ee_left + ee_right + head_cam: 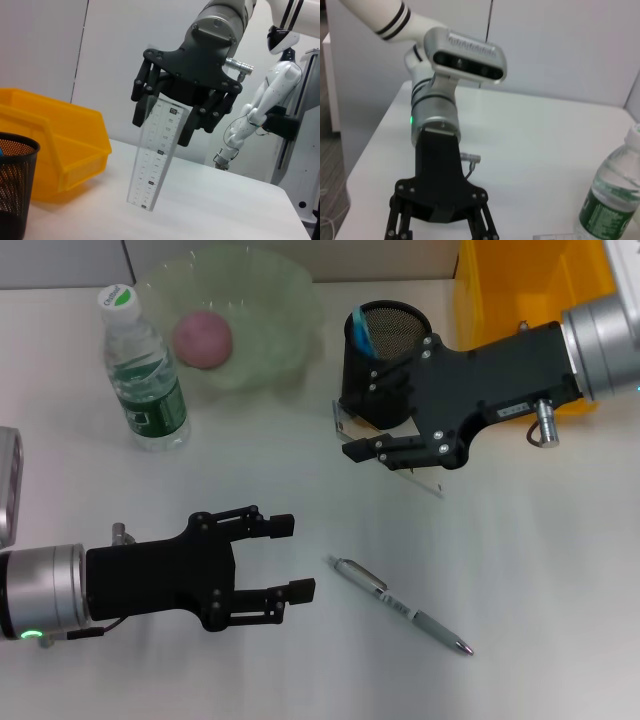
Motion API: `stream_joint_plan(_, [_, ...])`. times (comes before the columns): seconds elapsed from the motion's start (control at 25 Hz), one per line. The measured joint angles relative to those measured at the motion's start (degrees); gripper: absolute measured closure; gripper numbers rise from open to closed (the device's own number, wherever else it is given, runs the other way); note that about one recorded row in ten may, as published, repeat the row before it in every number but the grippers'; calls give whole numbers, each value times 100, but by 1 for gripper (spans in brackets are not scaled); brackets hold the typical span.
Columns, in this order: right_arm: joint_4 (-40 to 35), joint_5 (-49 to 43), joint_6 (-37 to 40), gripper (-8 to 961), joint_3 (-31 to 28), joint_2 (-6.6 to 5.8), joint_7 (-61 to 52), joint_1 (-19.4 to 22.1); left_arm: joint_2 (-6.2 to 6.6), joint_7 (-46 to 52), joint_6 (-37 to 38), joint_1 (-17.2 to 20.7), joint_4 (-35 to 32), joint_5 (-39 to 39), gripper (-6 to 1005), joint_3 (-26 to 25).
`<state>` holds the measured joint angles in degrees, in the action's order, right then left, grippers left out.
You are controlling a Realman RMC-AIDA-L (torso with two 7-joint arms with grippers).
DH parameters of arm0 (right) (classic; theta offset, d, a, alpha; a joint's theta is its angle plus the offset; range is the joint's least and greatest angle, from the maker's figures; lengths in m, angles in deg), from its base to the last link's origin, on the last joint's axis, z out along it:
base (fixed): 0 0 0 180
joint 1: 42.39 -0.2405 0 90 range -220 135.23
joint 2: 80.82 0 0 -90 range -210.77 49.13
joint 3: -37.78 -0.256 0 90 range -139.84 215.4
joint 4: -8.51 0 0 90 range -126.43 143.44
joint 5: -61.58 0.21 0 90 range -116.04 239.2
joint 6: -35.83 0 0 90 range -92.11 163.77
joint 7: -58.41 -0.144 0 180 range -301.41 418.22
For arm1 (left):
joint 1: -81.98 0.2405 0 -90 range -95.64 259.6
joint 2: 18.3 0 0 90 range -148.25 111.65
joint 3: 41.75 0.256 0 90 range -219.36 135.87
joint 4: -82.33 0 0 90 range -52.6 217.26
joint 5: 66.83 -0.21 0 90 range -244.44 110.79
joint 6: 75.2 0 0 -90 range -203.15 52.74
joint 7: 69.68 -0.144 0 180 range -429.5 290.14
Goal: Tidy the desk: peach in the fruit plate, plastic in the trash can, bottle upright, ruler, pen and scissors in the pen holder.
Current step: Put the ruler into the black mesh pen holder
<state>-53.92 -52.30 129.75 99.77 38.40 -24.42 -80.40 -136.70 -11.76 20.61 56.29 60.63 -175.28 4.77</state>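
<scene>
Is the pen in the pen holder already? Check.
No, the pen lies flat on the desk, apart from the mesh pen holder.

Ruler [156,155]: clear plastic, smooth, printed scale seen through it. Holder [385,362]: black wire mesh, matt. Bottle [145,373]: clear glossy plastic, green label, at 9 o'clock of plate [280,315], pale green translucent plastic. Peach [203,339]: pink, matt skin. Pen [400,605]: grey barrel, shiny metal clip. Bin [70,145]: yellow plastic, slight sheen. Grippers: matt black, silver metal wrists. Desk [540,570]: white, smooth, matt.
</scene>
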Motion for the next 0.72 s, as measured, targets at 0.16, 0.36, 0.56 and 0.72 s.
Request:
stream_joint_plan(0.16, [-17, 72, -3, 572, 20, 2, 87, 81, 2, 0, 9, 5, 0, 0, 218, 5])
stream_joint_plan(0.36, [-19, 39, -24, 572, 61, 4, 277, 100, 2, 0, 22, 12, 0, -17, 218, 6])
stream_joint_plan(0.56, [-158, 24, -34, 572, 201, 11, 1159, 351, -5, 0, 25, 23, 1, -17, 218, 14])
stream_joint_plan(0.72, [-821, 54, -451, 573, 816, 33, 2297, 1020, -7, 20, 30, 23, 7, 1, 218, -17])
